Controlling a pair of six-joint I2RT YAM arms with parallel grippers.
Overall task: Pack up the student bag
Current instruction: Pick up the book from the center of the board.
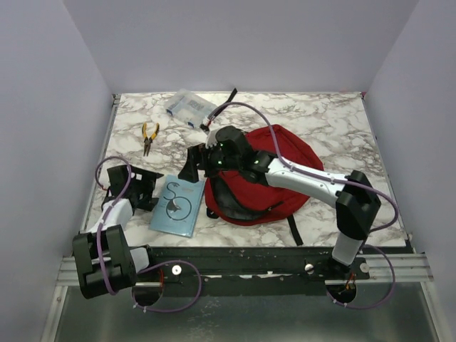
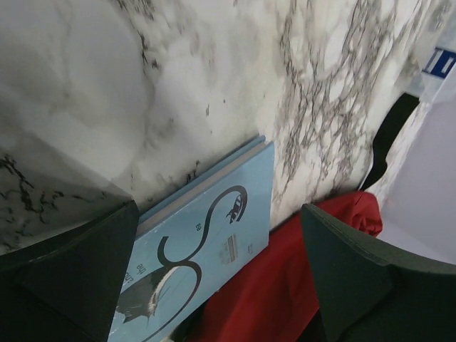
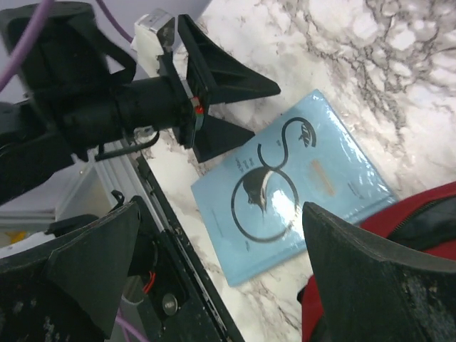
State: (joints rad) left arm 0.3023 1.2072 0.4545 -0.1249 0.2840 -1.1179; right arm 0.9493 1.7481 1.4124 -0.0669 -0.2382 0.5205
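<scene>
Lying slumped, dark red student bag point(image 1: 303, 151)

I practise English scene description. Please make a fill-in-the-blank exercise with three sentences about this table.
1. The light blue paperback book lies to the ___ of the dark red fabric backpack in the top view.
2. The metal pliers at the far left have ___ handles.
3. The left gripper and the right gripper are both ___, holding nothing.
Missing words: left; yellow; open.
</scene>
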